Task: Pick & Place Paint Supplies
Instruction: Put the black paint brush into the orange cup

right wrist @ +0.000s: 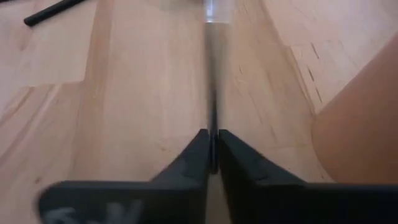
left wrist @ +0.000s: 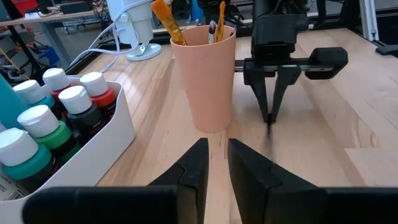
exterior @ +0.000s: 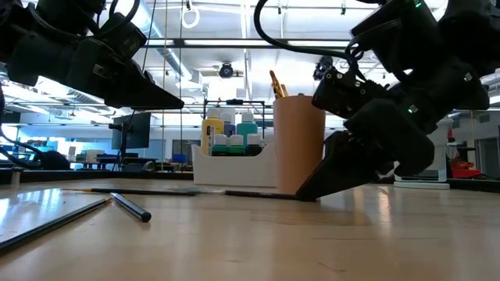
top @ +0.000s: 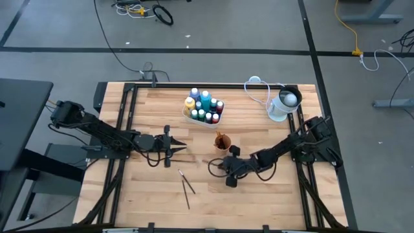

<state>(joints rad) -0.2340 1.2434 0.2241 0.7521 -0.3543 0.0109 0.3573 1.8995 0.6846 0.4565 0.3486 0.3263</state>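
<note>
The right hand (top: 215,166) is low on the table (top: 272,194), just beside the peach cup (top: 222,142) at the cup's five o'clock in the high view. Its fingers (right wrist: 198,158) are pressed together on a thin dark brush (right wrist: 212,93) that lies flat on the wood and runs straight out ahead of them. In the low view the fingertips touch the table right at the cup's foot, so the cup (exterior: 298,144) stands close against that side of the grasp.

The cup already holds a few brushes, among them an orange-handled one (left wrist: 166,20) (leaning against the rim).

The left hand (top: 181,146) hovers above the table at the cup's nine o'clock, well apart from it, its fingers (left wrist: 191,168) drawn near together with a narrow gap and nothing between them.

A white tray (top: 191,118) sits at the cup's eleven o'clock, packed with white-capped paint bottles (top: 205,103) in blue, teal, yellow, green and red. Two more dark brushes (top: 186,184) lie loose and close together at an angle on the table at the cup's seven o'clock, clear of both hands.

At the far right corner, at the cup's two o'clock, stands a white-and-grey round container (top: 283,105) with a white cable (top: 257,88) looping from it, well away from the work.
</note>
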